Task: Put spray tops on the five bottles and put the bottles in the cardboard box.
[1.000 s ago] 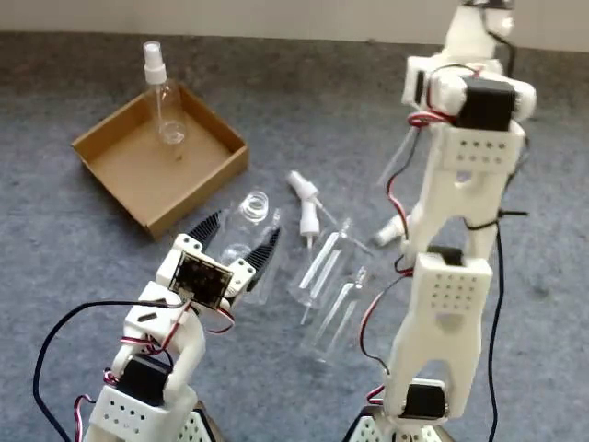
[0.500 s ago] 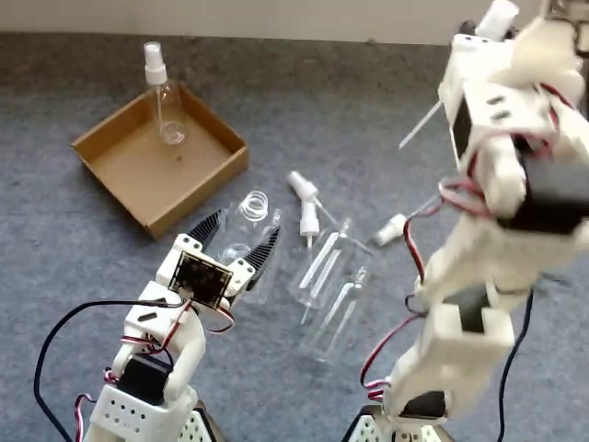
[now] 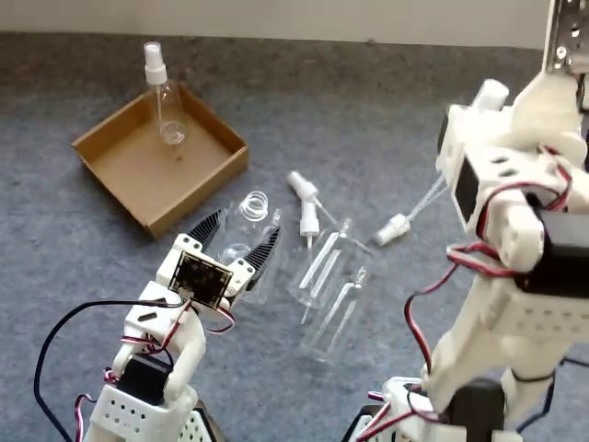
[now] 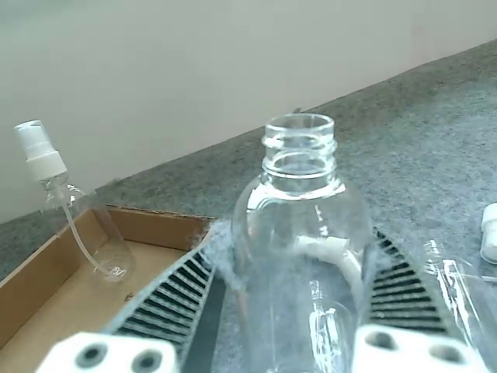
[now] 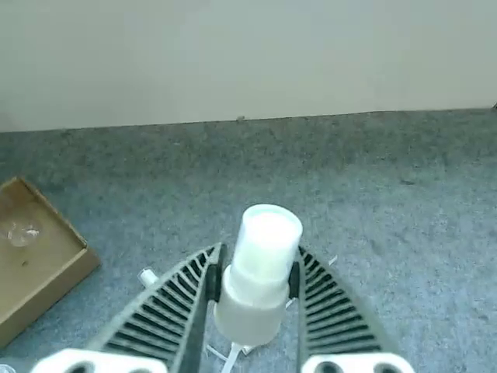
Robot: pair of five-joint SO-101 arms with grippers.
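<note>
Here we see the left gripper (image 3: 241, 234) closed on an open-necked bottle (image 4: 299, 155) held upright between its fingers. The cardboard box (image 3: 198, 180) sits just beyond its tips. The right gripper (image 5: 258, 252) clamps a spray top (image 5: 264, 233) snugly, high above the table and well apart from that bottle.

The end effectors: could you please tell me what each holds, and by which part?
The left end effector grips an uncapped bottle around its body; the right end effector grips a spray top by its lower collar.
</note>
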